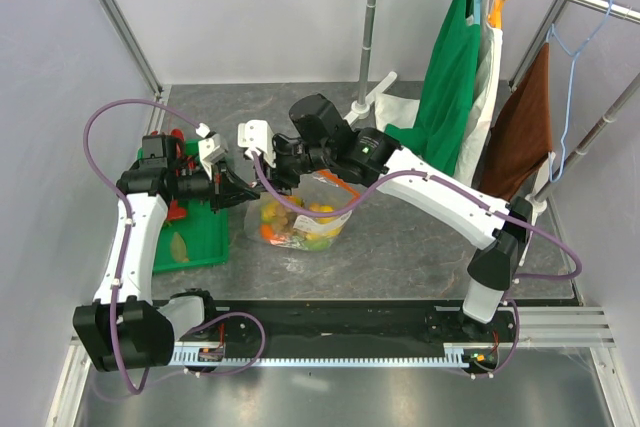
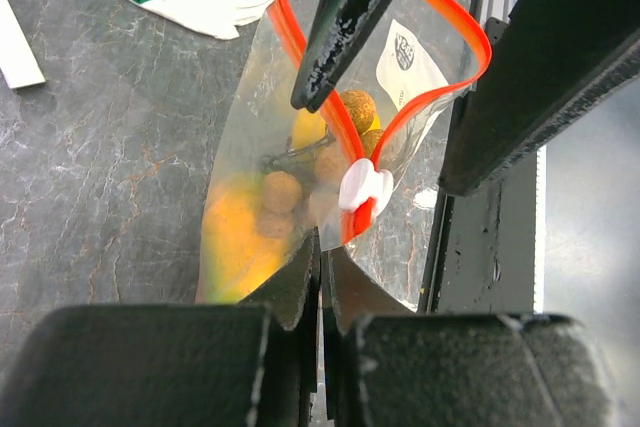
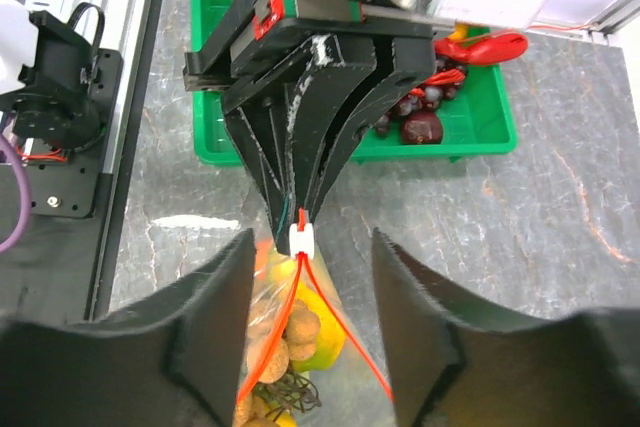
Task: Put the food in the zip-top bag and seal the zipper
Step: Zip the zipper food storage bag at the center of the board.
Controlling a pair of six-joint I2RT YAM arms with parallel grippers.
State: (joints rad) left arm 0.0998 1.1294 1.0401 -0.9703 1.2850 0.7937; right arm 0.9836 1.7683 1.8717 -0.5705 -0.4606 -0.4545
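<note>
The zipper (image 2: pixel 478 42) of the zip-top bag (image 2: pixel 235 147) is being pinched at 9 o'clock by the shut left tool (image 2: pixel 320 247) (for tension); the right tool (image 3: pixel 310 247) is being held open astride it.

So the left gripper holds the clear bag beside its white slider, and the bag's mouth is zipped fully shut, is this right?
Not fully. The left gripper does hold the zip-top bag beside the white slider, but the mouth is open: the left wrist view shows the zipper as a wide loop, its sides apart.
</note>
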